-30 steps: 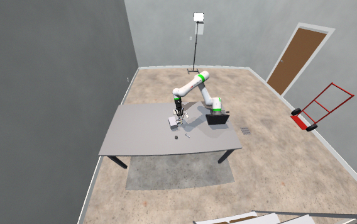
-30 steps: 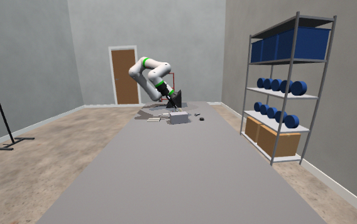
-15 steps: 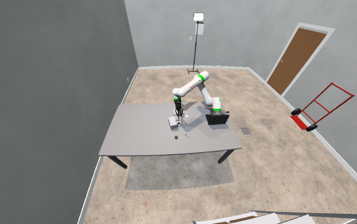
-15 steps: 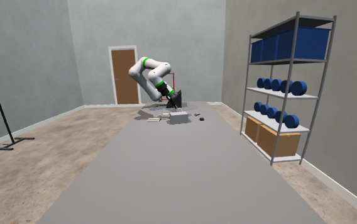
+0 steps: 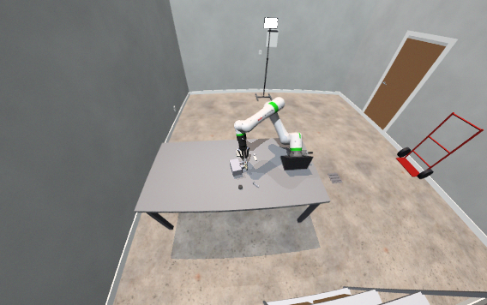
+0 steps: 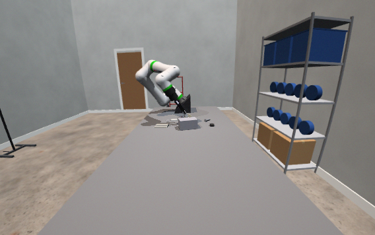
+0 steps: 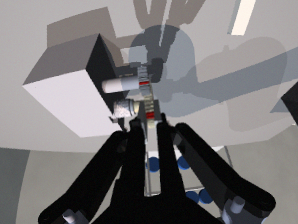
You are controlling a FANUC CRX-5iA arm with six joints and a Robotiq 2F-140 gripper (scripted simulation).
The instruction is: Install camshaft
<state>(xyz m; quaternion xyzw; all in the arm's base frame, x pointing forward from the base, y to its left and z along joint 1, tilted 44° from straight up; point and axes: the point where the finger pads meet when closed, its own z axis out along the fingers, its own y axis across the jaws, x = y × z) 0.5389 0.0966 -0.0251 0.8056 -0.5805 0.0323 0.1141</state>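
Observation:
The engine case [image 7: 73,92] is a pale grey box standing upright on the table; it also shows in the top view [image 5: 235,166] and the exterior view [image 6: 187,123]. My gripper [image 7: 150,108] is shut on the camshaft [image 7: 150,152], its gear at the tips of the black fingers. The camshaft's gear end with red marks [image 7: 145,100] sits right at the dark front face of the case, next to a short light stub [image 7: 120,84]. I cannot tell how far the shaft is in the bearing. In the top view the gripper [image 5: 243,163] stands at the case's right side.
A dark round part [image 5: 241,187] and a small light part [image 5: 256,184] lie nearer the table's front. The arm's black base [image 5: 296,161] stands at the right.

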